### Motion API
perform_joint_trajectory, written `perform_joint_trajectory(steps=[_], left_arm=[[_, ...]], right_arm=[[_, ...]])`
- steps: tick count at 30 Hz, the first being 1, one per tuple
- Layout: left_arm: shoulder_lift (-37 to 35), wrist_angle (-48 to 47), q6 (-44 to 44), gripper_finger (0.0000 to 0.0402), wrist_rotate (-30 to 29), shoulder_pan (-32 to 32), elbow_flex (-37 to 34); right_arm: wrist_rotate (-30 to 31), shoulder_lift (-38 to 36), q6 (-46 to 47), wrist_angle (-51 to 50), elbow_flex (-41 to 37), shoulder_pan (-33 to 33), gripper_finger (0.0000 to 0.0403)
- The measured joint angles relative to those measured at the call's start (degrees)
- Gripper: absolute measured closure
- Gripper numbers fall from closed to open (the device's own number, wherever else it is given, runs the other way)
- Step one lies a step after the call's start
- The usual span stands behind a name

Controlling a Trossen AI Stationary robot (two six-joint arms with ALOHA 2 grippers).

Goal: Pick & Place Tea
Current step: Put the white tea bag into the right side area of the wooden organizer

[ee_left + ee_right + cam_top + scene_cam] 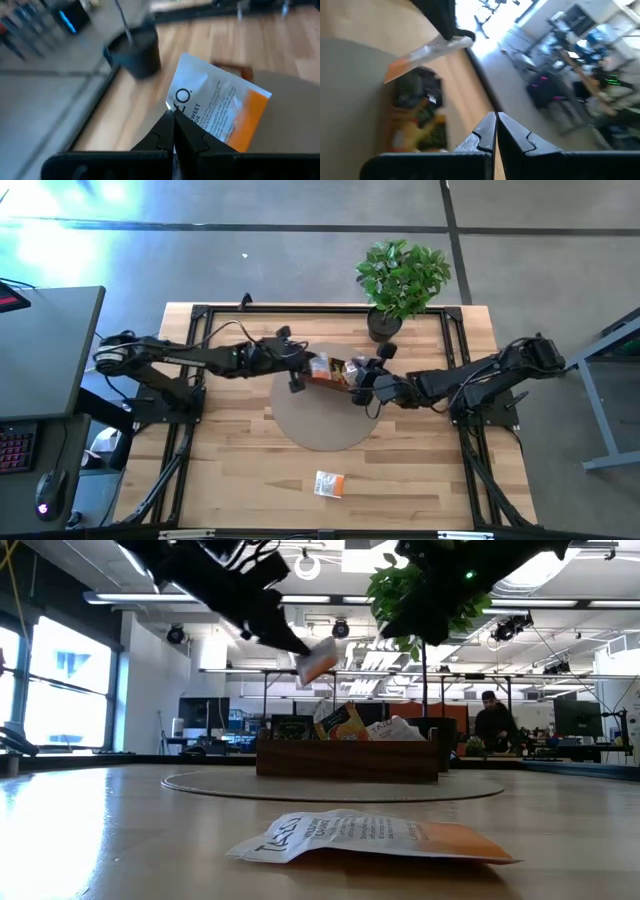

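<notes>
My left gripper (pixel 173 131) pinches a white-and-orange sachet (pixel 219 112) above the wooden tray (pixel 345 758), which holds several upright sachets (pixel 343 724). My right gripper (pixel 496 131), fingers pressed together and empty, hovers beside the tray. Another sachet (pixel 329 484) lies on the tabletop (pixel 230 460).

Grey concrete floor (pixel 300 260), big windows (pixel 60 690), ceiling lights (pixel 160 598).

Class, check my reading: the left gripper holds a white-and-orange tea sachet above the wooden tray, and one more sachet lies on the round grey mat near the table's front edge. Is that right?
Not quite. The loose sachet lies on the bare wooden table, off the round grey mat, as the high view shows. The rest stands: the left gripper holds a white-and-orange tea sachet above the wooden tray.
</notes>
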Motion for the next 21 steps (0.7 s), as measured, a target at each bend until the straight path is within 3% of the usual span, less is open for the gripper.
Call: perform_joint_trajectory(steps=[5,9,11,16,21], left_arm=[[8.2,12.5,3.7,0.0401,-1.0,-0.9,0.0],[14.2,18.3,1.9,0.0401,-4.7,-0.9,3.2],[16.7,19.3,1.7,0.0401,-4.7,-0.9,6.3],[23.0,17.3,1.9,0.0401,-4.4,-3.1,13.8],[29.1,9.4,3.4,0.0401,-13.5,-6.4,20.2]], right_arm=[[11.0,-8.1,9.9,-13.7,0.0,3.3,0.0398],[0.7,-17.0,26.6,-29.0,0.0,3.7,0.0399],[-1.6,-20.3,33.2,-35.4,0.0,3.5,0.0397],[6.2,-23.0,44.5,-47.2,0.0,3.3,0.0401],[7.7,-22.3,47.5,-52.4,0.0,3.3,0.0395]])
